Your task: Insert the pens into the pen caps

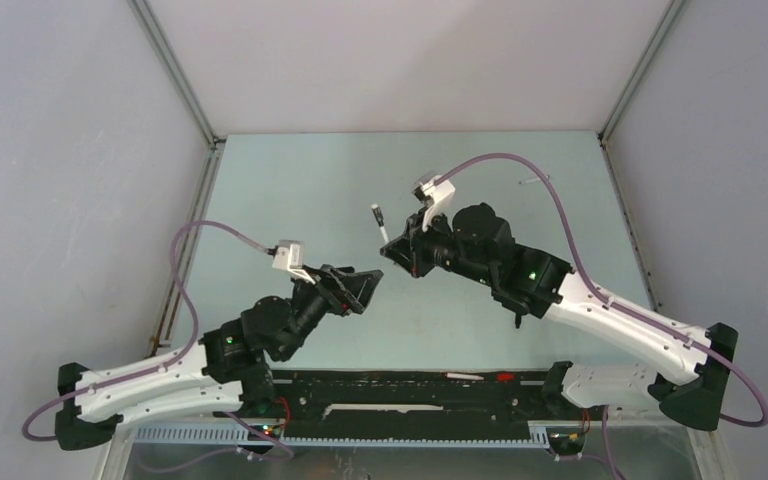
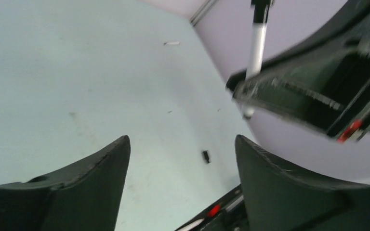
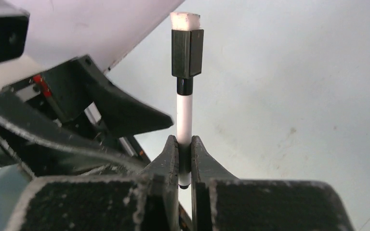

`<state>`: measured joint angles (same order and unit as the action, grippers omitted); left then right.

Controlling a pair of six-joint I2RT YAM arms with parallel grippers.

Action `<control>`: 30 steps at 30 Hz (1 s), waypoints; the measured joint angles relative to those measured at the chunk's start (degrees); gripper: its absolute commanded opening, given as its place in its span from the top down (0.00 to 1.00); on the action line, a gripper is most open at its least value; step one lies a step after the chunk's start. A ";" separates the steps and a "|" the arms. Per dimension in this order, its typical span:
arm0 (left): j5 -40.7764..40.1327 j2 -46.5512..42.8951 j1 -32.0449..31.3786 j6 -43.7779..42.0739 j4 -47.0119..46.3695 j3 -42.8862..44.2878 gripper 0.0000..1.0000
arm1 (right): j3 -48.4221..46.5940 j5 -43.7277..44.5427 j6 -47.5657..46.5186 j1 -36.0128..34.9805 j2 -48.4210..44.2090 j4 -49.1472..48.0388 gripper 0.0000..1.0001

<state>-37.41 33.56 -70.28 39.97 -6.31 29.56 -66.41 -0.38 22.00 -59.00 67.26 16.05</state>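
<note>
The right arm's black two-finger gripper point(image 3: 184, 144) is clamped tight on a thin white plastic pen barrel point(image 3: 184, 113), which stands upright out of its fingers, in mid-air above the pale green table point(image 1: 300, 180). A blocky black cap point(image 3: 188, 53) (a white plug shows at its top) sits on the barrel's upper end. The left arm's black gripper point(image 2: 182, 144) stands wide apart and empty, near that pen but not touching it. A tiny black cylindrical piece point(image 2: 205, 156), probably a loose cap, lies alone on the table. A second white pen point(image 2: 171, 43) lies well apart, by the far wall.
</note>
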 measured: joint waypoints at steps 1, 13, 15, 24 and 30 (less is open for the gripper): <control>0.00 -0.70 -0.13 0.00 4.26 1.03 0.06 | 0.22 0.94 0.13 0.50 0.00 -1.88 1.00; -6.67 -11.23 -0.46 0.44 44.24 17.29 0.00 | 6.40 5.95 4.72 5.62 3.85 -5.66 1.00; -8.46 -12.85 -0.46 0.57 50.84 18.01 0.00 | 6.40 6.21 5.53 5.99 5.62 -5.75 1.00; -10.45 -19.45 -0.46 -0.33 64.94 19.82 0.00 | 4.46 4.00 9.11 8.41 19.71 -5.18 1.00; -10.43 -21.64 -0.46 -1.97 64.06 17.46 0.00 | -7.48 2.12 11.04 9.27 34.62 0.15 1.00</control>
<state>-47.83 11.92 -70.74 38.00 57.76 47.03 -73.89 1.74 33.04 -49.74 101.89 16.21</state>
